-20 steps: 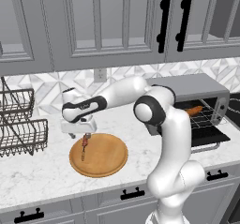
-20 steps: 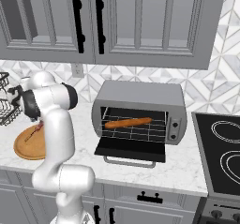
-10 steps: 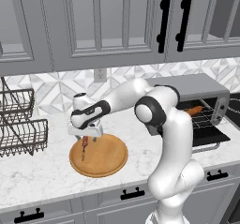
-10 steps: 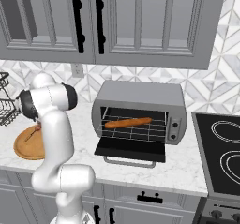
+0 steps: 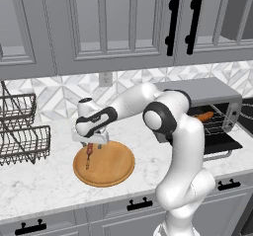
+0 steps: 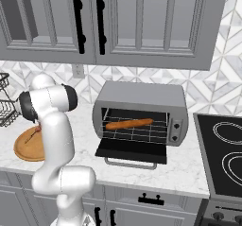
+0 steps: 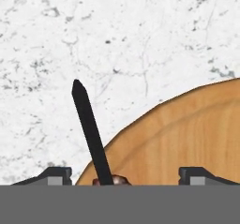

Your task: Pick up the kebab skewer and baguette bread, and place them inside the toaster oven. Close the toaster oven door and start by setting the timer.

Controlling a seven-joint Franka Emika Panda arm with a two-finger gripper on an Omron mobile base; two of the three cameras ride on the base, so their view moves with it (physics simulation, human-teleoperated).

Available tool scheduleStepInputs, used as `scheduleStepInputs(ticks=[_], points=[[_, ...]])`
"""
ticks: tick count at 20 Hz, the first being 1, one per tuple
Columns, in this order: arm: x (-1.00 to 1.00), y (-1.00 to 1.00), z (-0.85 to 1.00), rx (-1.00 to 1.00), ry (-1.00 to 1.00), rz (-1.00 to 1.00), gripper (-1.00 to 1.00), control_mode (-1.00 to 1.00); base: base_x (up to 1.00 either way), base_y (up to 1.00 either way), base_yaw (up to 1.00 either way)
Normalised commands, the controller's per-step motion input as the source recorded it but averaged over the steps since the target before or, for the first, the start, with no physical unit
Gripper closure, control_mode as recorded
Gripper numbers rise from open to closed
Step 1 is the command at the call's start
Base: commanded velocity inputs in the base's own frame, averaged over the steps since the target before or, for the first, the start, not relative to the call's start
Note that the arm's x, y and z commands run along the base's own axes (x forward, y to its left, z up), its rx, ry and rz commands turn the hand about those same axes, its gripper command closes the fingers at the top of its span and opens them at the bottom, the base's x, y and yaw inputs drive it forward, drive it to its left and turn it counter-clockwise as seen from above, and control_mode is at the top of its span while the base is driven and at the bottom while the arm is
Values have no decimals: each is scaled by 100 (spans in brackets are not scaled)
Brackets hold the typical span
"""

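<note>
A: What's cut off in the hand view?
B: The thin dark-tipped kebab skewer (image 7: 90, 134); its reddish meat barely shows at 6 o'clock.
A: And the round wooden board (image 7: 187, 138)?
B: It runs off toward 3 o'clock.
A: The white arm's two-finger gripper (image 5: 90, 142)?
B: Its fingertips show at the bottom edge, one each side of the skewer.

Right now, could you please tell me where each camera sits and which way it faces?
Left base view: behind the arm's left, facing the counter; arm reaches to the skewer on the board.
Right base view: behind its right, facing the open oven holding the baguette; shares the board.
Hand view: looks down along the claw at the skewer.
</note>
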Motion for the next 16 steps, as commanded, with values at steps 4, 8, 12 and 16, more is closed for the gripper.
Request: scheduleStepInputs(ticks=[4, 8, 12, 16], points=[[0, 0, -2, 1, 0, 0, 100, -100, 0, 0, 0], [0, 0, 0, 4, 0, -7, 100, -100, 0, 0, 0], [0, 0, 0, 3, 0, -7, 100, -100, 0, 0, 0], [0, 17, 0, 1, 4, -11, 100, -100, 0, 0, 0]])
